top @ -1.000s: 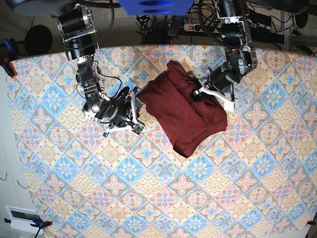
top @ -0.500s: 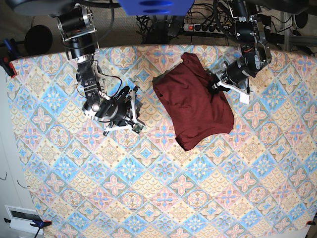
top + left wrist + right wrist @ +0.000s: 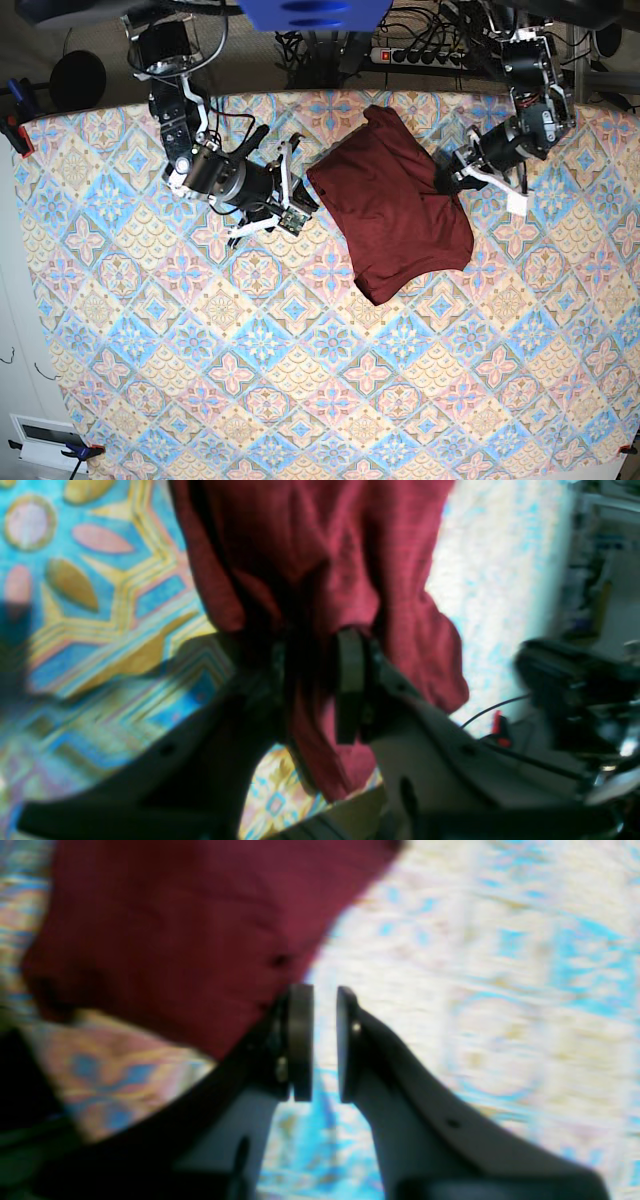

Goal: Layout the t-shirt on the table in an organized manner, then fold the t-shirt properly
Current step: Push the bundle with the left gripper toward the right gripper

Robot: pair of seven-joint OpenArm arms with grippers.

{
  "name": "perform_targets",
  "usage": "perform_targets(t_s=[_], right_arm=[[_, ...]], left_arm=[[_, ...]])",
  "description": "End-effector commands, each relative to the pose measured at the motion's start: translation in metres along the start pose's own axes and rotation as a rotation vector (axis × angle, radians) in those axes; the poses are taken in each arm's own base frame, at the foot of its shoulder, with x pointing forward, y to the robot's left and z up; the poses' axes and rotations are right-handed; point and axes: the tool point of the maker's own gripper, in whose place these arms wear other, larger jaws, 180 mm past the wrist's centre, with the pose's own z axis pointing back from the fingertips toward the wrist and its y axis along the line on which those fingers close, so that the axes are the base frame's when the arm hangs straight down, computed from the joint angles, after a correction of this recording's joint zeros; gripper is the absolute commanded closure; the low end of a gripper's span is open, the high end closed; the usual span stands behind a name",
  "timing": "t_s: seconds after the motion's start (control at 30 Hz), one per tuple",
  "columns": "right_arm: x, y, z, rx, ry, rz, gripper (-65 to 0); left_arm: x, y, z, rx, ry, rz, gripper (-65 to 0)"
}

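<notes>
The dark maroon t-shirt (image 3: pixel 400 215) lies bunched on the far half of the patterned table (image 3: pixel 300 380). My left gripper (image 3: pixel 452 172) is at the shirt's right edge. In the left wrist view a fold of the t-shirt (image 3: pixel 310 555) fills the narrow gap of that gripper (image 3: pixel 312 680). My right gripper (image 3: pixel 300 195) sits just off the shirt's left edge. Seen from the right wrist, its pads (image 3: pixel 325 1040) stand slightly apart with nothing between them, and the t-shirt (image 3: pixel 175 930) lies just beyond the left pad.
Cables and a power strip (image 3: pixel 400 52) run behind the table's far edge. A clamp (image 3: pixel 15 105) grips the far left corner. A white box (image 3: pixel 45 440) sits off the near left corner. The table's far edge runs close to the right arm's base.
My right arm has swung up and right to the shirt's left edge. My left arm drew the shirt to the right, and its fingers have parted a little.
</notes>
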Motion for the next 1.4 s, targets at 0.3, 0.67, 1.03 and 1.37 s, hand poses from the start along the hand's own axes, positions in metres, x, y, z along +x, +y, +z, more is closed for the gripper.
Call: perform_targets(t_s=[0.3,0.67,1.03,1.37], right_arm=[[0.035,0.010,-0.008,0.058,-0.133,-0.068,-7.4],[0.008,0.014,-0.023,0.093,-0.056,-0.120,-7.4],[-0.005,0.008,0.004,0.033,-0.009,-0.085,-7.4],[0.003,0.011,0.011,0.036,-0.020,-0.030,-7.4]], left_arm=[[0.055,0.021,0.022,0.045,-0.190,0.056,-10.8],[0.052,0.012,-0.067,0.088,-0.108,0.122,-11.2],[0.011,-0.054,-0.156,0.010,0.055,0.021,-11.2],[0.052,-0.037,-0.126,-0.001,-0.067,0.042,-10.8]])
